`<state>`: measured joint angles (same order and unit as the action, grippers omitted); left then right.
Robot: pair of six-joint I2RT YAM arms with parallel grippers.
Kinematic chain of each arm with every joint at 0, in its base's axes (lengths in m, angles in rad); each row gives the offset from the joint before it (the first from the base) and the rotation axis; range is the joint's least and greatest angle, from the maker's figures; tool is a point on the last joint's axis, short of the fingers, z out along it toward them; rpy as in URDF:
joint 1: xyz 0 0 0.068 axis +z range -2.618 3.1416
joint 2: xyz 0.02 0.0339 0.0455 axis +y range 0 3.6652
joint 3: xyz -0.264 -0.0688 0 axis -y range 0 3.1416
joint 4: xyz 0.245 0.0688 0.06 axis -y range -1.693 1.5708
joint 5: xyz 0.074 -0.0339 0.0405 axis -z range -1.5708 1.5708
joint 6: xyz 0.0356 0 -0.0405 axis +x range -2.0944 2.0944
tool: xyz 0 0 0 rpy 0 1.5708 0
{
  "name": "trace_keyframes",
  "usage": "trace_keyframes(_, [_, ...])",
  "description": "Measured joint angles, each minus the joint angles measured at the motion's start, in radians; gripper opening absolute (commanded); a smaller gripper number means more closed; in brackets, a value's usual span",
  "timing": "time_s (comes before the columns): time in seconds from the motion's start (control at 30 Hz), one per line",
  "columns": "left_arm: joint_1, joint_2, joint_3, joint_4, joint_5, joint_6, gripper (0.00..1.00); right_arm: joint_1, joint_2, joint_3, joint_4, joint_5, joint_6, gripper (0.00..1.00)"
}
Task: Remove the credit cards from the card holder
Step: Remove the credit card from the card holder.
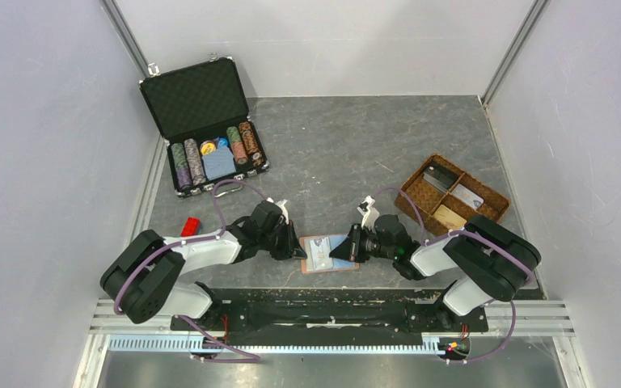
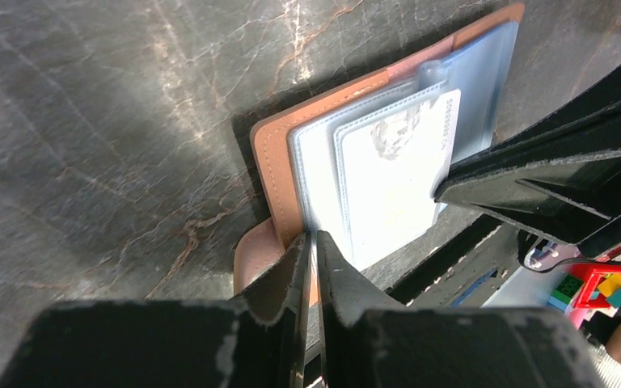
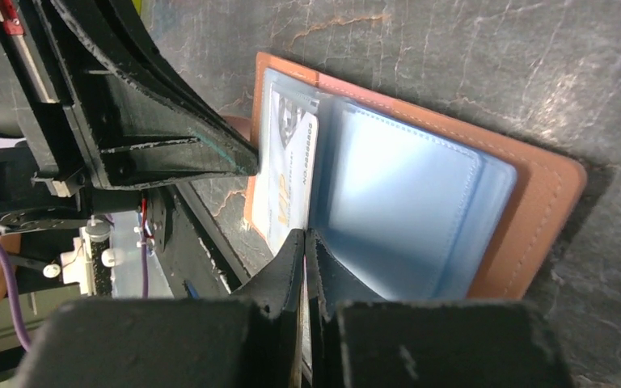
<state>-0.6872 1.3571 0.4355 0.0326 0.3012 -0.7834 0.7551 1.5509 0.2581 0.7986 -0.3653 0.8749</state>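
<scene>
1. Two grippers are flanking the card holder [image 1: 327, 254], which is lying open on the bench [image 1: 348, 137] just beyond its near edge, between the arms.
2. On the left, the left gripper [image 2: 314, 236] is grasping the card holder's leather edge beside the snap tab [image 2: 255, 259], with its fingers almost together.
3. On the right, the right gripper [image 3: 304, 234] is sitting clenched, its tips meeting where a white card [image 3: 291, 174] borders the pale blue clear sleeve [image 3: 396, 194]. Whether it is pinching the card or the sleeve cannot be told.
4. That white card is lying inside the card holder's sleeves.
5. Farther right, a brown woven tray [image 1: 493, 202] is holding a grey card [image 1: 437, 176], a pale card [image 1: 467, 196] and a tan card [image 1: 448, 217] in separate compartments.
6. To the left, a red block [image 1: 190, 226] is lying on the bench.
7. At the far left, a black chip case [image 1: 198, 97] is standing open with rows of chips [image 1: 214, 153] inside.
</scene>
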Motion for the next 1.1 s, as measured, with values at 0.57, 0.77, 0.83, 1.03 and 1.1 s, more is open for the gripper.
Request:
trace_keyframes(0.57, [0.002,0.050,0.036,-0.009,0.032,0.000,0.16,-0.019,-0.064,-0.054,0.068,-0.047,0.067,0.00])
trace_keyframes(0.77, [0.002,0.050,0.036,-0.009,0.032,0.000,0.16,-0.033,-0.135,-0.066,0.008,-0.025,0.056,0.00])
trace_keyframes(0.83, [0.002,0.048,0.036,-0.009,0.032,0.000,0.16,-0.042,-0.174,-0.073,-0.026,-0.013,0.045,0.00])
trace_keyframes(1.03, [0.002,0.036,0.035,-0.008,0.034,0.000,0.26,-0.070,-0.334,-0.077,-0.198,0.054,-0.001,0.00])
trace_keyframes(1.1, [0.000,0.027,0.033,-0.008,0.033,0.000,0.32,-0.073,-0.391,-0.077,-0.253,0.080,-0.015,0.00])
